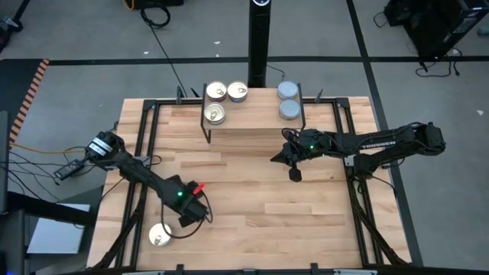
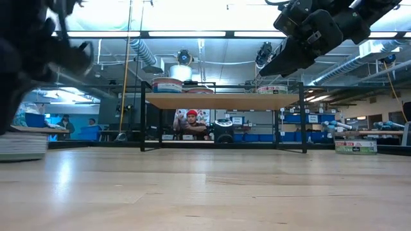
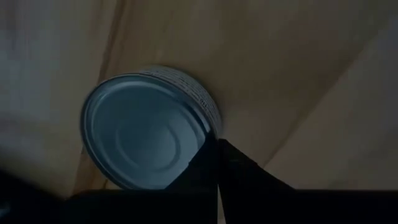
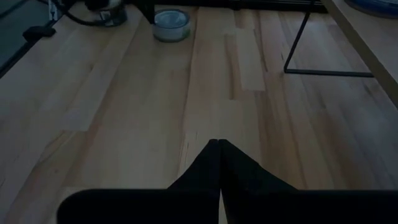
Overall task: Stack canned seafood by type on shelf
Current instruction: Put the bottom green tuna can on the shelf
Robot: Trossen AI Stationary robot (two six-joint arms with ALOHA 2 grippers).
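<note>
Silver-lidded tin lies near the table's front-left corner, the left gripper just beside it, fingers pressed together, holding nothing. Shelf at the back edge carries three gold-lidded tins left, two blue-grey tins right. Right gripper hangs before the shelf's right end, fingers together, empty.

No text can be read: the right arm carries white lettering too small to make out, and the print on the tin's rim is illegible.
</note>
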